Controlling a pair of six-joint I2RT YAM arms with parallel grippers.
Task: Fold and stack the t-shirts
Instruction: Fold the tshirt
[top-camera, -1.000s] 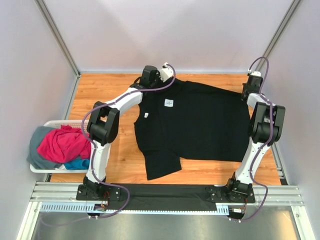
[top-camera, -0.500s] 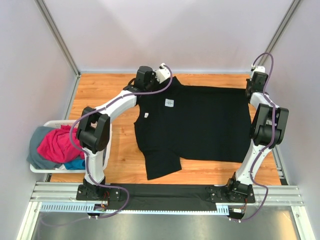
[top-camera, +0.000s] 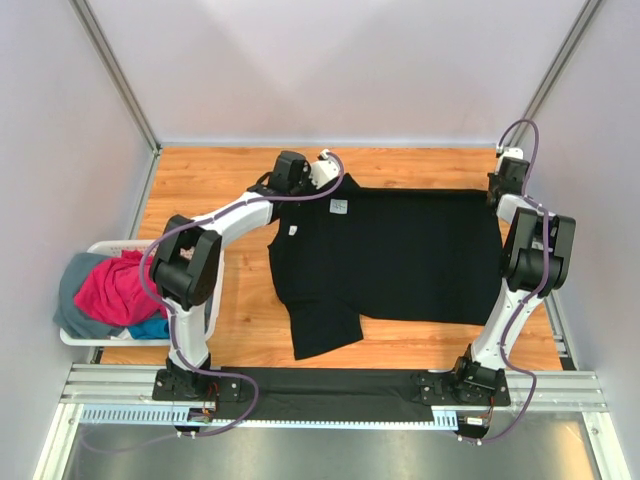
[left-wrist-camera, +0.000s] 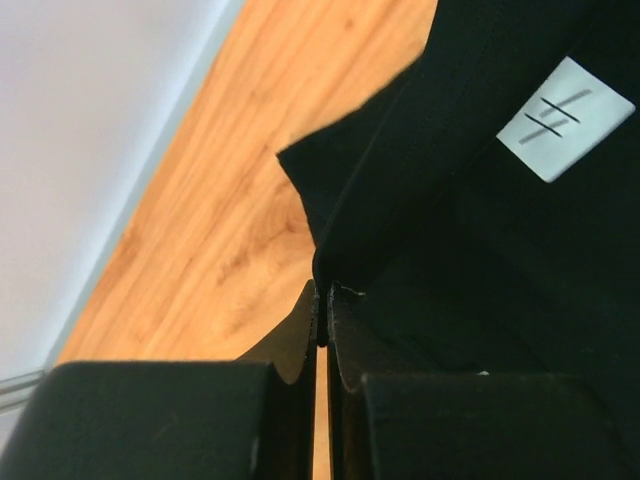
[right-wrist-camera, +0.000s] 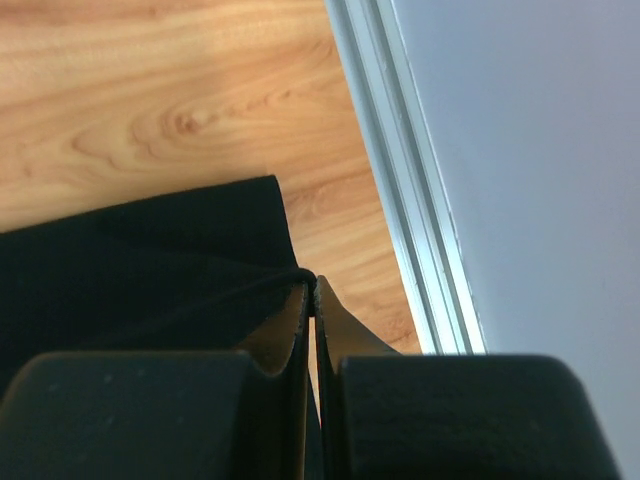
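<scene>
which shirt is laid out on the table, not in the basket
The black t-shirt, spread flat on the wooden table; the pink shirt, blue shirt and grey shirt lie crumpled in the white basket.

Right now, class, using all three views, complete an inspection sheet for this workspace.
Surface: wooden table, wood showing around the shirt.
Job's things: black t-shirt spread out, white label up; pink shirt, blue shirt and grey shirt heaped in the white basket.
Clutter: white basket at the left edge; nothing else seen.
Grippers: left jaws shut on the black t-shirt's far left edge; right jaws shut on its far right corner.
Cables: purple cables loop along both arms.
Surroundings: pale walls, metal rail in front.
</scene>
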